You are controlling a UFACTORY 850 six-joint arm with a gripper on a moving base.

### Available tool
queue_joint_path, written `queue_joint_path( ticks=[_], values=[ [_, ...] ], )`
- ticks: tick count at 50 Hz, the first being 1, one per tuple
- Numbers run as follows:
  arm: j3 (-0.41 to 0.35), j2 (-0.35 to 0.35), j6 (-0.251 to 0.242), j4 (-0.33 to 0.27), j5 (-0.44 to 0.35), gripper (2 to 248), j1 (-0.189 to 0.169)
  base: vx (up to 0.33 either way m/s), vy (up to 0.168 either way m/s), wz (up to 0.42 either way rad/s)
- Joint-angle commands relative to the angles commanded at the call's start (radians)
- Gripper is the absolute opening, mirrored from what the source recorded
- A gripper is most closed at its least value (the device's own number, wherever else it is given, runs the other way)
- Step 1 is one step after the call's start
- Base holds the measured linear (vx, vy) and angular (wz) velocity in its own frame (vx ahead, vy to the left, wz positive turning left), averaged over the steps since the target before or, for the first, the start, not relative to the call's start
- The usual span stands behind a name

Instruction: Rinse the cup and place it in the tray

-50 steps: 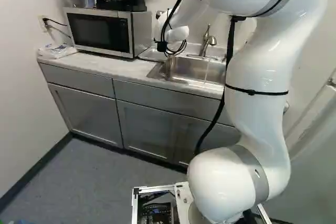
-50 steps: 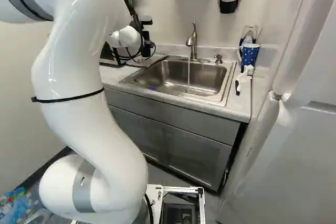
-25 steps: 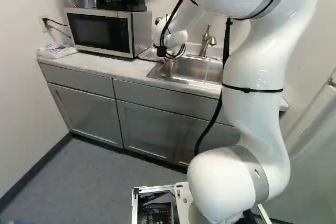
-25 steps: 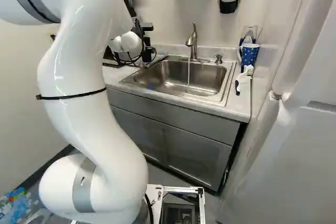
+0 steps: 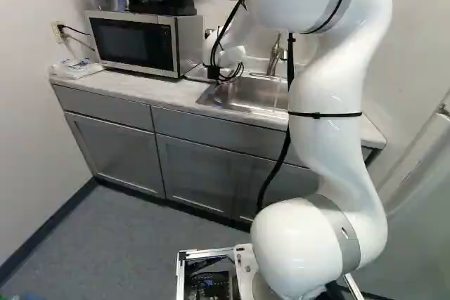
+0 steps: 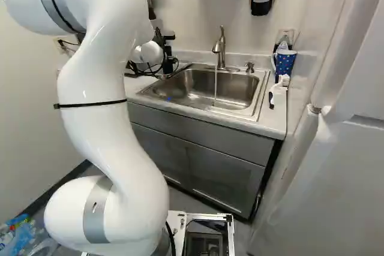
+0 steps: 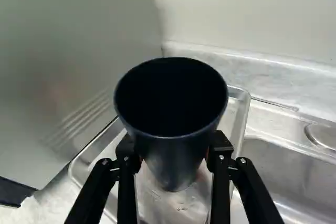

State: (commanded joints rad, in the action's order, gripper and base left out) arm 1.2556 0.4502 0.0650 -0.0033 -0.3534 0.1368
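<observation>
Cup (image 7: 175, 156): dark, pinched above the metal tray (image 7: 241, 116).
Gripper (image 6: 167, 58) closed on its walls from both sides; mouth faces wrist camera. Base-to-tray contact: cannot tell. Tray sits between microwave (image 5: 133, 41) and sink (image 6: 201, 91); faucet (image 6: 221, 49) running.

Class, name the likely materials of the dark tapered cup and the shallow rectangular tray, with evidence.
Dark tapered cup: probably smooth plastic, given its even, dull sheen, though coated metal is possible.

Shallow tray: apparently shiny metal, from bright reflections along its rim.
</observation>
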Motion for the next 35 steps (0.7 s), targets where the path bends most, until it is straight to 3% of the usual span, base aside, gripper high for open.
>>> queue_joint_path(
  ticks=[5, 6, 10, 11, 15, 16, 21, 22, 35],
  values=[
    [0.0, 0.0, 0.0, 0.0, 0.0, 126, 0.0, 0.0, 0.0, 0.0],
    [0.0, 0.0, 0.0, 0.0, 0.0, 153, 0.0, 0.0, 0.0, 0.0],
    [0.0, 0.0, 0.0, 0.0, 0.0, 153, 0.0, 0.006, 0.001, 0.001],
    [0.0, 0.0, 0.0, 0.0, 0.0, 186, 0.0, 0.0, 0.0, 0.0],
    [0.0, 0.0, 0.0, 0.0, 0.0, 186, 0.0, 0.0, 0.0, 0.0],
    [0.0, 0.0, 0.0, 0.0, 0.0, 221, 0.0, 0.0, 0.0, 0.0],
    [0.0, 0.0, 0.0, 0.0, 0.0, 221, 0.0, 0.0, 0.0, 0.0],
    [0.0, 0.0, 0.0, 0.0, 0.0, 247, 0.0, 0.0, 0.0, 0.0],
    [0.002, -0.012, 0.0, 0.0, 0.0, 247, 0.0, 0.0, 0.0, 0.0]
  ],
)
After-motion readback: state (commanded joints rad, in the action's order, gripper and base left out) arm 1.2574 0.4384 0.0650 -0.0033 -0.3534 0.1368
